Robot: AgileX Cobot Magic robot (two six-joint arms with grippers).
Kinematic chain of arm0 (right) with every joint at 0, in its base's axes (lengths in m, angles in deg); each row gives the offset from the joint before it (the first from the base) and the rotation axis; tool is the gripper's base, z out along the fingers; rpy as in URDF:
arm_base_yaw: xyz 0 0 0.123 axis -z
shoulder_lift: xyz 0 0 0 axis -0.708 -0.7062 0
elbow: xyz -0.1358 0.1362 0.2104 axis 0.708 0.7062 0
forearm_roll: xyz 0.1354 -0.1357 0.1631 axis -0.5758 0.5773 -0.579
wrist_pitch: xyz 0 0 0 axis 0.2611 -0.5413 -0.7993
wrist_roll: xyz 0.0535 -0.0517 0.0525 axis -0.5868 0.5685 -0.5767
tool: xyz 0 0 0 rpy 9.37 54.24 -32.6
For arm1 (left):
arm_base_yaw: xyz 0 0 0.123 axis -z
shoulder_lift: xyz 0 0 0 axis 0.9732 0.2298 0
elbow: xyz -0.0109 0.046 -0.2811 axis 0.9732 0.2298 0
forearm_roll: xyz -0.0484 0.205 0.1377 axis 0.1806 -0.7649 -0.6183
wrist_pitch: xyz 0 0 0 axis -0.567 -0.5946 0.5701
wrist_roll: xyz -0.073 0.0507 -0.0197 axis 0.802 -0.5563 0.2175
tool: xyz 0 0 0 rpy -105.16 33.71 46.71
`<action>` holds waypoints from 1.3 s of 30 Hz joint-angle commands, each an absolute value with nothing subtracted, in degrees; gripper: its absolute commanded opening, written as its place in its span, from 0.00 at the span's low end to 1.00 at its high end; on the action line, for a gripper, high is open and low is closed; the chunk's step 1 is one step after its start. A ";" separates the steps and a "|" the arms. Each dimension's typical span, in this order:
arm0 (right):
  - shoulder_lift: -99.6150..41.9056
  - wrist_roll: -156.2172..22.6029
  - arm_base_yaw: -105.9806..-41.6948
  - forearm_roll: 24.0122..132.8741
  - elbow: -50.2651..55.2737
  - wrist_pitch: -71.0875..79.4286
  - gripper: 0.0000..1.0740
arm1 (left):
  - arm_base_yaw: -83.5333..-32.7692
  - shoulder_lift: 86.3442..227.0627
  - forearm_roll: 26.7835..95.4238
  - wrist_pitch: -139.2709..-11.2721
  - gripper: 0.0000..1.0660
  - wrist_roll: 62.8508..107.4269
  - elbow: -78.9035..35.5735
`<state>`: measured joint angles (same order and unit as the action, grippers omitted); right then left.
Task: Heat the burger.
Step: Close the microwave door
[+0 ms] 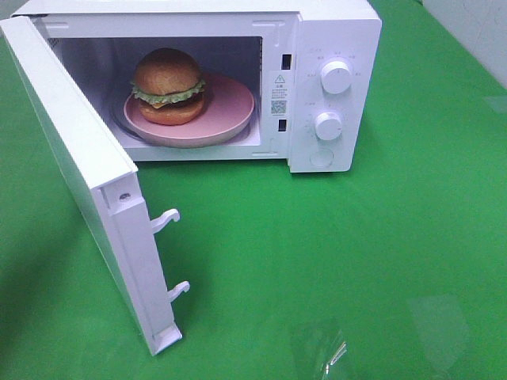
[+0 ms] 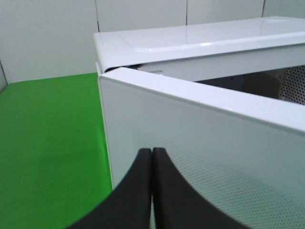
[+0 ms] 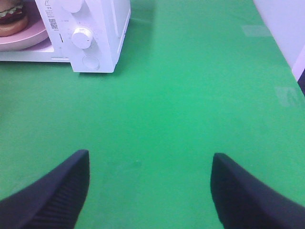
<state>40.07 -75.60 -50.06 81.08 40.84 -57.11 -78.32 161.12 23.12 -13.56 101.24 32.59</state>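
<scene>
The burger [image 1: 168,87], a glossy brown bun with green lettuce, rests on a pink plate [image 1: 231,119] inside the white microwave [image 1: 337,36]. The microwave door [image 1: 71,158] is swung wide open to the left. In the left wrist view my left gripper [image 2: 151,153] is shut with nothing in it, its black fingertips pressed together right at the door's outer dotted face [image 2: 214,157]. I cannot tell whether they touch it. My right gripper [image 3: 150,157] stands open over bare green cloth, well off from the microwave [image 3: 105,28]. An edge of the burger [image 3: 10,19] shows there. Neither gripper appears in the high view.
Two white knobs [image 1: 336,77] [image 1: 328,125] sit on the microwave's right panel. Two latch hooks [image 1: 166,219] jut from the door's free edge. Green cloth [image 1: 356,261] covers the table. A pale wall [image 3: 286,28] borders the cloth on the right.
</scene>
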 commanded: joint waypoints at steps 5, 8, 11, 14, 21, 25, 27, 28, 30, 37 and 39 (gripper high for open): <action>41.45 -74.97 -49.72 80.85 41.01 -56.65 0.66 | -78.55 170.23 21.11 -7.03 0.00 102.38 32.25; 41.45 -74.97 -49.72 80.85 41.01 -56.65 0.66 | -78.49 171.71 19.68 -6.75 0.00 103.07 31.62; 41.45 -75.03 -49.72 80.85 41.01 -56.65 0.66 | -76.31 173.03 17.73 -6.92 0.00 104.10 30.02; 41.45 -75.09 -49.72 80.85 41.01 -56.65 0.66 | -74.71 173.78 17.90 -7.55 0.00 104.05 28.87; 41.45 -75.14 -49.72 80.85 41.01 -56.65 0.66 | -69.90 177.79 21.11 -7.61 0.00 103.82 26.29; 41.45 -75.14 -49.72 80.85 41.01 -56.65 0.66 | -67.15 179.34 25.92 -7.15 0.00 103.87 26.06; 41.45 -75.14 -49.72 80.85 41.01 -56.65 0.66 | -65.71 179.91 27.41 -7.20 0.00 103.82 25.83; 41.45 -75.14 -49.72 80.85 41.01 -56.65 0.66 | -64.40 180.37 28.39 -7.26 0.00 103.82 25.66; 41.45 -75.14 -49.72 80.85 41.01 -56.65 0.66 | -63.88 180.48 29.08 -7.15 0.00 103.82 25.66; 41.45 -75.14 -49.72 80.85 41.01 -56.65 0.66 | -59.58 181.57 33.77 -7.95 0.00 103.82 22.91; 41.45 -75.14 -49.72 80.85 41.01 -56.65 0.66 | -58.27 182.37 33.77 -9.27 0.00 103.82 21.19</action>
